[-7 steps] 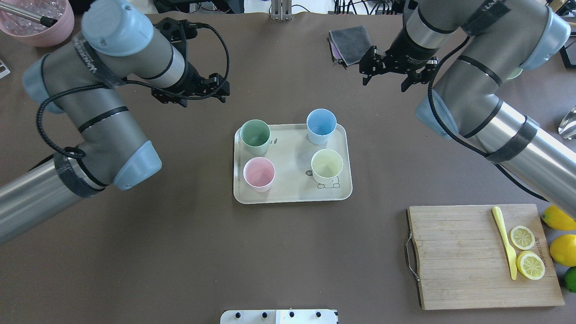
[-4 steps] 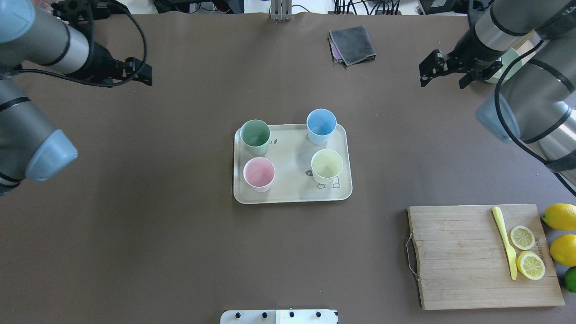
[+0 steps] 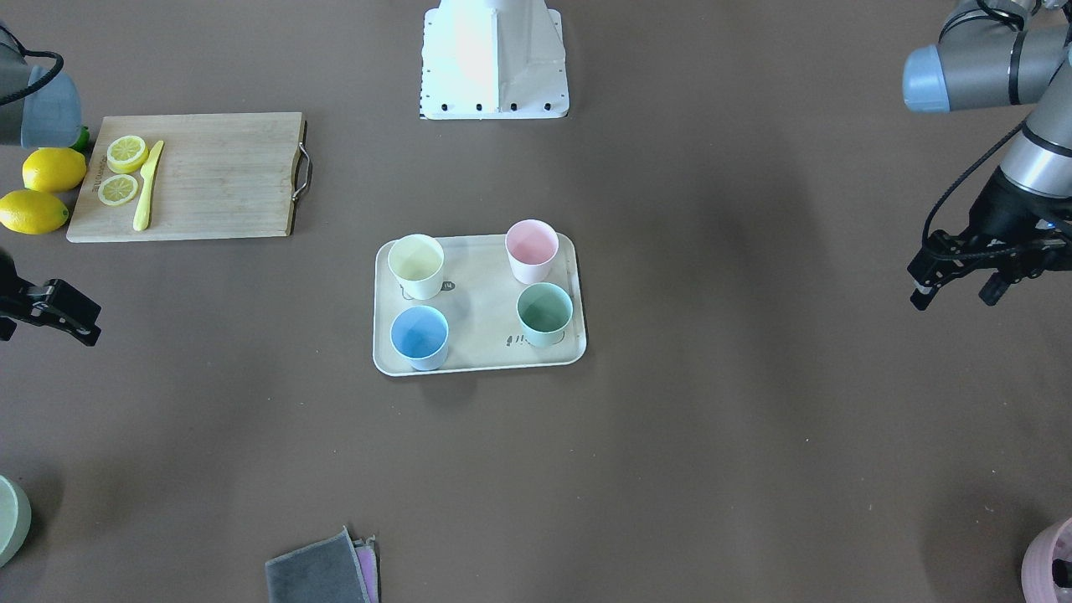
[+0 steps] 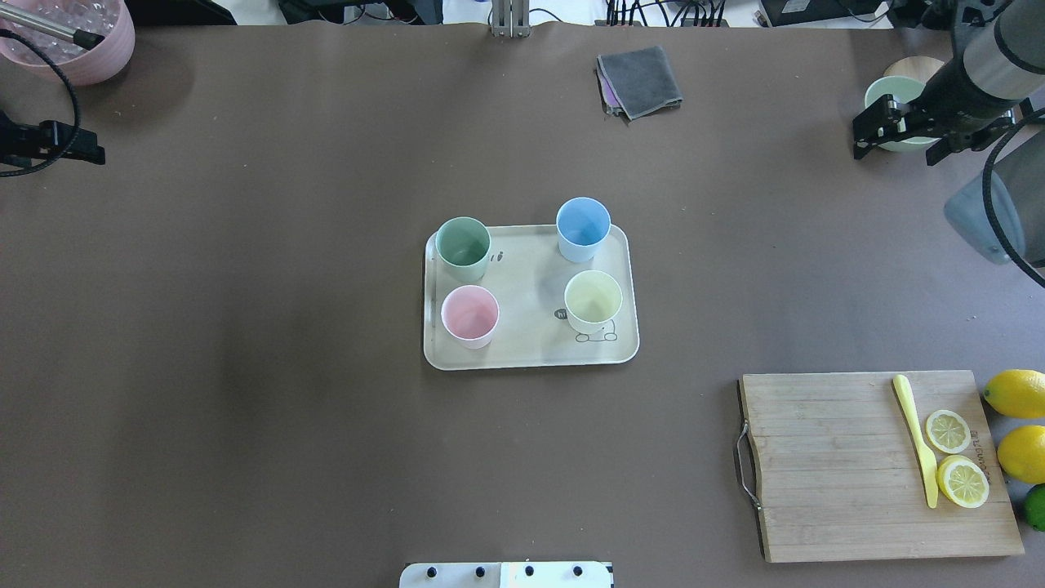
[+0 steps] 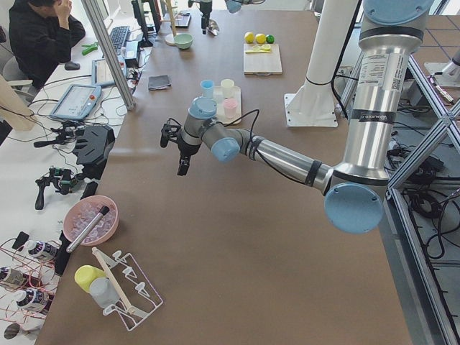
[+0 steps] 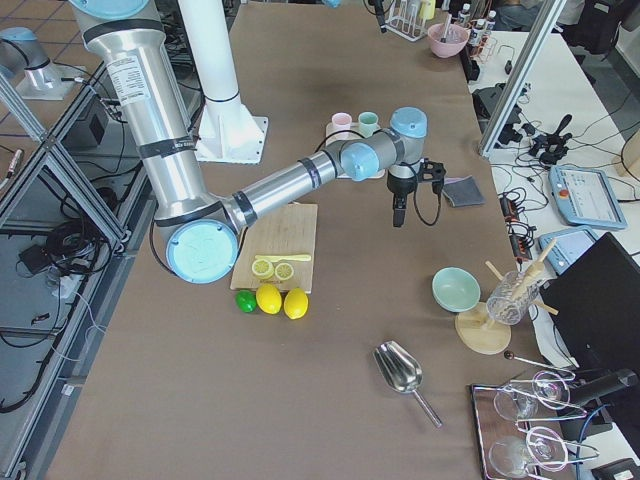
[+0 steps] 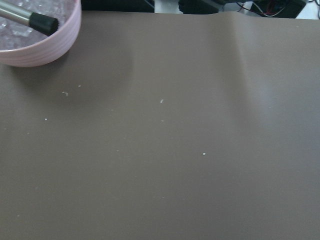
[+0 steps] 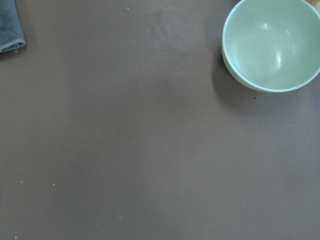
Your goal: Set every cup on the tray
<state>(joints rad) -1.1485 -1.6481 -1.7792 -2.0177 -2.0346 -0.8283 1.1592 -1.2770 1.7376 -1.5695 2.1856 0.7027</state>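
The cream tray [image 4: 531, 347] lies at the table's middle and also shows in the front view [image 3: 481, 289]. Four cups stand upright on it: mint green [image 4: 463, 247], light blue [image 4: 583, 227], pink [image 4: 470, 314] and yellow [image 4: 593, 300]. In the front view they are yellow [image 3: 416, 264], pink [image 3: 532, 249], blue [image 3: 419, 335] and green [image 3: 544, 312]. My left gripper [image 3: 955, 295] is open and empty, far off to the tray's side; it is cut by the overhead view's left edge [image 4: 77, 151]. My right gripper [image 4: 894, 149] is open and empty, far from the tray, beside a pale-green bowl.
A wooden cutting board [image 4: 824, 465] with lemon slices and a yellow knife [image 4: 914, 437] lies at the near right, with whole lemons [image 4: 1016, 396] beside it. A grey cloth [image 4: 639, 79] lies at the back. A mauve pot [image 4: 73, 41] and the pale-green bowl [image 8: 272, 42] stand in the far corners.
Both arms have swung outward from near the tray to the table's left and right sides. The cups and tray have not moved.
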